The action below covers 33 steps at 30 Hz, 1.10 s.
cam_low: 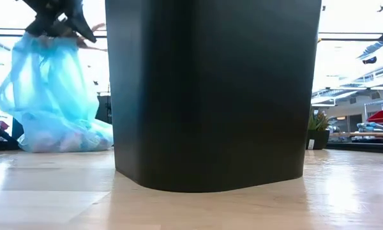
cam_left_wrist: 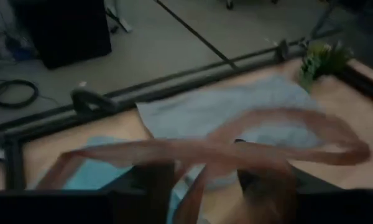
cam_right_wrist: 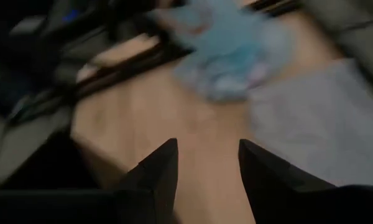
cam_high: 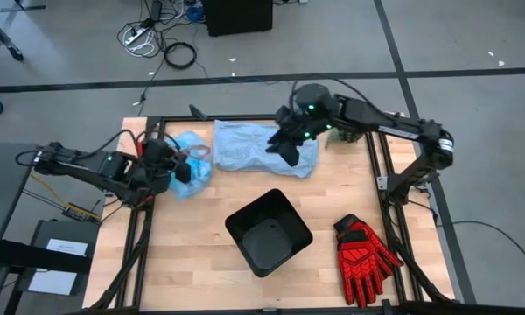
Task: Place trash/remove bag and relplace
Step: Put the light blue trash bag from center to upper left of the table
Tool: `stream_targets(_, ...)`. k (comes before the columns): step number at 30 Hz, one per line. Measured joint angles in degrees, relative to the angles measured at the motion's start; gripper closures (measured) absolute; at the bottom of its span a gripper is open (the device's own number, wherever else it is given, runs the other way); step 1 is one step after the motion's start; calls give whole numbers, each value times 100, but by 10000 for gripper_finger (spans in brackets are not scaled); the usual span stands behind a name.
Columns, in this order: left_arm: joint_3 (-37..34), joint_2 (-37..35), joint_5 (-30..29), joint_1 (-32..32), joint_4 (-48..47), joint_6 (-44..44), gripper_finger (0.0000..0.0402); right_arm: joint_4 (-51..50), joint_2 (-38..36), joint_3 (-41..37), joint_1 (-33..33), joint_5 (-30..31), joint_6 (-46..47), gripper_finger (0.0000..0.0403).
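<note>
Looking down on the surface, I have the left gripper [cam_high: 162, 162] at the left edge, over the top of the bag [cam_high: 191, 171], which sits near the far-left corner with the trash [cam_low: 64, 140] showing faintly through its bottom. From table height the dark fingers are at the gathered neck, with the reddish drawstring [cam_left_wrist: 267, 134] looping past the wrist camera; I cannot tell whether the fingers grip the neck or have parted from it. The right gripper [cam_high: 290, 140] hovers over the grey-blue plastic bag [cam_high: 254, 147] along the far edge, its fingers spread with nothing between them. The black bin [cam_high: 269, 231] stands unlined near the middle, toward the near edge, with the red glove [cam_high: 365, 255] to its right. My aim would be to leave the full bag settled upright, clear the drawstring, then bring the flat bag to the bin
</note>
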Motion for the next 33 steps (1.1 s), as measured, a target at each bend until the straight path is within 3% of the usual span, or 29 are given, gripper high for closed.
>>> stream_targets(2, -200, 2, 200, 0, -13, -79, 164, 4, 97, -2, -132, -293, -120, 245)
stream_targets(6, -473, 1, 528, 1, -75, -284, 114, -278, 207, -2, -511, -258, -446, 245)
stream_targets(18, -1410, 69, 1292, 5, -315, -2081, 19, -2131, 286, -41, -1508, -468, -1763, 245)
stream_targets(22, -1468, 161, 937, 52, -179, -2362, 10, -2118, 286, -364, -1733, -601, -2171, 246)
stream_targets(27, -1303, 151, 445, 215, 343, -2517, 9, -1237, 290, -1221, -1993, -1168, -2257, 262)
stream_targets(33, -1060, 153, -382, 417, 693, -1717, 9, -39, 290, -2139, -2279, -1309, -1879, 264)
